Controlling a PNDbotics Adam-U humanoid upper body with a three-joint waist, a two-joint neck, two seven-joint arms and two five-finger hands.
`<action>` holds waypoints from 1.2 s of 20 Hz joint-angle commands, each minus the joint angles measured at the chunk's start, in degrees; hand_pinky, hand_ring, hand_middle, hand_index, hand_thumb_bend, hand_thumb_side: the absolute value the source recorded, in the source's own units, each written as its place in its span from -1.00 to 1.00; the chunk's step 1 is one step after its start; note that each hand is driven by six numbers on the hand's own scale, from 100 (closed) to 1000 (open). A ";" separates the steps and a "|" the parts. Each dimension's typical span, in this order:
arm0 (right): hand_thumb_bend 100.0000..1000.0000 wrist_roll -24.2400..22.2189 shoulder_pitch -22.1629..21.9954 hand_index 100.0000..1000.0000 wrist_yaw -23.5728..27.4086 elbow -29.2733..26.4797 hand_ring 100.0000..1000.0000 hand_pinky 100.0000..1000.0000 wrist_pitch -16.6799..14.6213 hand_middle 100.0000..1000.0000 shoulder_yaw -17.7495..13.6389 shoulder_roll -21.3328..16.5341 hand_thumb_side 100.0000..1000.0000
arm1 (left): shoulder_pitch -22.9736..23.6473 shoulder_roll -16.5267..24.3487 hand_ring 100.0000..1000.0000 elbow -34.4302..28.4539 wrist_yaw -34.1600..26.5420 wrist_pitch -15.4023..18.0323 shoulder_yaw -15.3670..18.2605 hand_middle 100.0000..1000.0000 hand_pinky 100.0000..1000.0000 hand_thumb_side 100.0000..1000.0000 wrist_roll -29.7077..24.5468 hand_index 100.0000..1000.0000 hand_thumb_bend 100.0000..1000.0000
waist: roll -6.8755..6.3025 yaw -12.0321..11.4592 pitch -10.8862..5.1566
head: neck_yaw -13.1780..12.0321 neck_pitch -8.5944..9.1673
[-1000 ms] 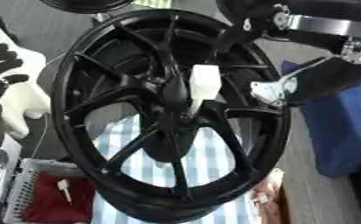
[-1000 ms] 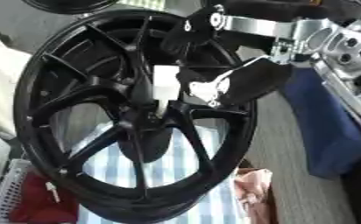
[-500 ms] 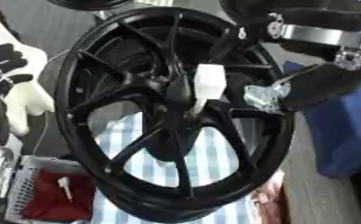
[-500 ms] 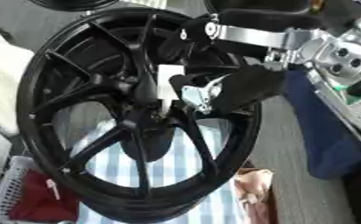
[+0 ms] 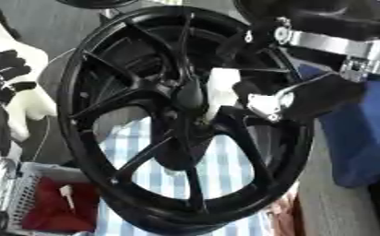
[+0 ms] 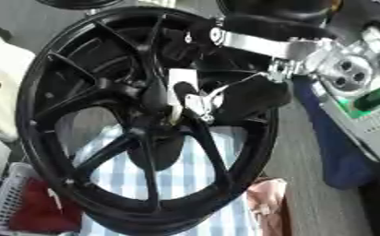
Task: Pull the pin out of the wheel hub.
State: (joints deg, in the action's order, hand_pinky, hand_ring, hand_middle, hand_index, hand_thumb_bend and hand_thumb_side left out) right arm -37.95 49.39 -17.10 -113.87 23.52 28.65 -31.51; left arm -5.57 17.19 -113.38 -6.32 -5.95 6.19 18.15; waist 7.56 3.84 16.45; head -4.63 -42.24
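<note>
Your right hand point(image 5: 306, 99) sits at 3 o'clock of the white pin point(image 5: 222, 92) on the wheel hub point(image 5: 189, 94). Its fingers are wide open. Left hand point(image 5: 3, 69) is at 9 o'clock, fingers open.

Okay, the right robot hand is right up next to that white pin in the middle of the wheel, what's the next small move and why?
Probably close the fingers of the right robot hand around the white pin. The hand sits beside the pin at the centre of the black wheel hub, with fingertips at the pin's side, but no curled grasp shows. The pin is not out of the hub yet, so it needs gripping before any pull.
</note>
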 commanded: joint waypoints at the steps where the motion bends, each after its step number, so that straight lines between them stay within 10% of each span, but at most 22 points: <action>1: -1.00 -0.19 0.75 0.79 -1.56 -0.72 0.94 0.83 0.82 0.62 -0.19 -0.66 -0.09 | -0.57 1.12 0.38 -1.22 0.37 0.00 0.10 0.19 0.22 0.58 0.04 0.40 -0.97 | -0.26 -0.06 -0.55 | 0.20 0.54; 9: -1.00 -2.14 0.06 0.82 -4.02 -0.72 0.96 0.85 2.04 0.64 0.06 -0.38 0.20 | -0.75 0.91 0.38 -1.22 0.54 -0.17 0.01 0.19 0.22 0.60 0.10 0.40 -0.97 | 0.00 -0.65 0.47 | 0.55 0.72; 14: -1.00 -2.14 -0.13 0.83 -5.48 -0.72 0.98 0.85 2.47 0.64 -0.51 -0.70 -0.10 | -0.91 0.64 0.37 -1.22 0.57 -0.24 -0.22 0.19 0.22 0.62 -0.03 0.40 -0.97 | 0.13 -0.82 0.99 | 0.71 1.00; 24: -1.00 -3.46 -0.58 0.84 -8.84 -0.68 0.98 0.86 2.10 0.63 -0.38 -0.65 -0.05 | -1.19 0.54 0.37 -1.22 0.74 -0.33 -0.44 0.18 0.22 0.63 -0.20 0.40 -0.98 | 0.29 -1.58 2.35 | 1.27 1.56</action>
State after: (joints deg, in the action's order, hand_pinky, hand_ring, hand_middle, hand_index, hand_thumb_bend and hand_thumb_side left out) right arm -40.55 48.31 -25.14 -113.87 25.17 28.96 -31.45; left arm -6.22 17.08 -113.38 -5.93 -6.33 5.82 18.00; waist 8.16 2.29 19.65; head -3.59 -41.36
